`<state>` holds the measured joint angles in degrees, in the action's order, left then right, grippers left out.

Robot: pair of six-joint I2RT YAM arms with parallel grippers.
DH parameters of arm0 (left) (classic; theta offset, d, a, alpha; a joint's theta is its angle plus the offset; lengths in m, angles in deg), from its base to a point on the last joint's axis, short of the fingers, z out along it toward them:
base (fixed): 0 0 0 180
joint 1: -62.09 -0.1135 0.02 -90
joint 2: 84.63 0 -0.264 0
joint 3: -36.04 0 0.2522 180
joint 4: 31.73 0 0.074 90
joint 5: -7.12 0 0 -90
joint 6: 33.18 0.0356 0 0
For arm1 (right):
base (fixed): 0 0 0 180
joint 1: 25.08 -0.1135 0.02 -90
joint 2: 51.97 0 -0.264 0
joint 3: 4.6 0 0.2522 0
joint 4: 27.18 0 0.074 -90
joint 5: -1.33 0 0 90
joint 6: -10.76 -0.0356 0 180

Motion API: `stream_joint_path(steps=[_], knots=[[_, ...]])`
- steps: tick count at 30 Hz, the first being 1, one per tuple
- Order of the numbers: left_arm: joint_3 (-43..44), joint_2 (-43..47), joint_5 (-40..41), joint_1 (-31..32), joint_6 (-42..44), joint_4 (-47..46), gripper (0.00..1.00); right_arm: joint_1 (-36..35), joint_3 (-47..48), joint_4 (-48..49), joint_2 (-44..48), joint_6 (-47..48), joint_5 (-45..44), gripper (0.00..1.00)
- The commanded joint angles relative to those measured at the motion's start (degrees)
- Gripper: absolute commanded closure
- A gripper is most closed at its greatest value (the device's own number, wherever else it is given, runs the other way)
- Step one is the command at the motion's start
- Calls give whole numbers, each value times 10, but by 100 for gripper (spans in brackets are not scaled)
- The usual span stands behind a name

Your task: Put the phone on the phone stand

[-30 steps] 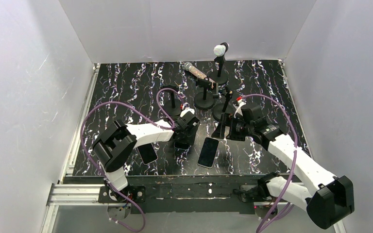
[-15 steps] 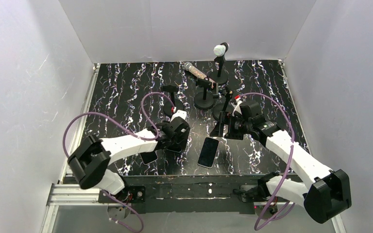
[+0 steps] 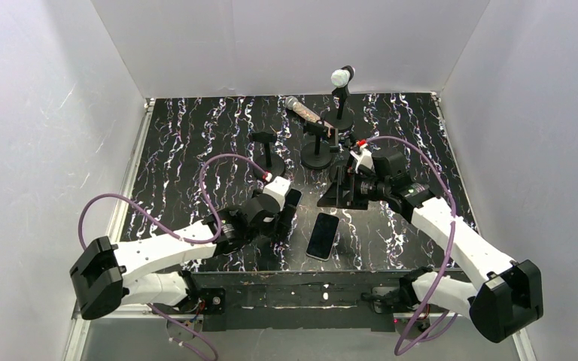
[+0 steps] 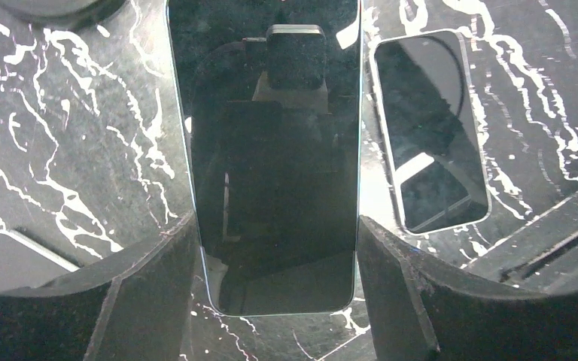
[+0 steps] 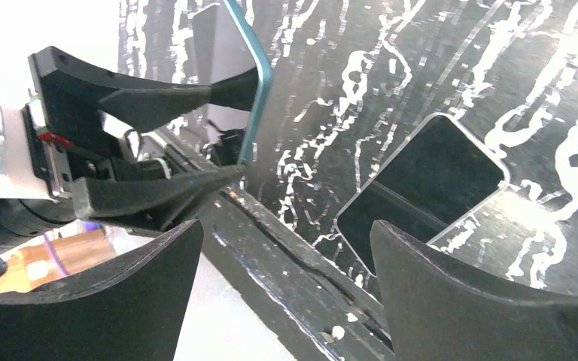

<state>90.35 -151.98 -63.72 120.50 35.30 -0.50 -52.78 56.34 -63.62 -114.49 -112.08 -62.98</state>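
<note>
Your left gripper (image 4: pixel 275 259) has the phone (image 4: pixel 275 143). The jaws are only phone-width apart, with both fingers (image 4: pixel 158 293) pressed on its long edges near the end closest to the wrist camera. The dark screen faces that camera, and the rest of the phone sticks out toward the top of the frame.

In the right wrist view you see the phone edge-on at upper left, with a teal rim, pinched between the two black fingers. It is tilted up from the table (image 3: pixel 196 135). It looks lifted, but I can't tell whether its low end touches.

Overhead, the held phone sits lower centre, at the tip of your left arm. The phone stand (image 3: pixel 265 150) is above it and slightly left, apart from it.

Your right gripper (image 5: pixel 286 233) is spread wide and holds nothing. Overhead it sits centre-right, just right of the held phone and below a mic stand (image 3: pixel 317 147).

A second phone (image 3: pixel 323 235) lies flat and screen-up on the table at lower centre, just below-right of your left gripper. Neither gripper touches it. The left wrist view shows it at the right of the frame, beside the held phone.

A grey slab corner (image 4: pixel 7 259) shows at lower left of the left wrist view. I can't tell what it is.
</note>
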Motion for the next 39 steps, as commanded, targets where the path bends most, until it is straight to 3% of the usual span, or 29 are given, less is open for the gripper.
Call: stream_joint_path(steps=[1, 5, 15, 27, 39], knots=[[12, 36, 20, 27, 28, -50, 100, 3, 41, 54, -20, -21, 79, 11], [28, 46, 31, 50, 32, -53, 100, -4, 51, 90, -46, -49, 118, 16], [60, 48, 45, 80, 31, -53, 100, -30, 67, 124, -82, -73, 119, 24], [63, 59, 52, 92, 27, -56, 100, -31, 32, 209, -100, -126, 148, 55], [57, 79, 46, 93, 26, -66, 100, -31, 19, 272, -118, -149, 170, 62]])
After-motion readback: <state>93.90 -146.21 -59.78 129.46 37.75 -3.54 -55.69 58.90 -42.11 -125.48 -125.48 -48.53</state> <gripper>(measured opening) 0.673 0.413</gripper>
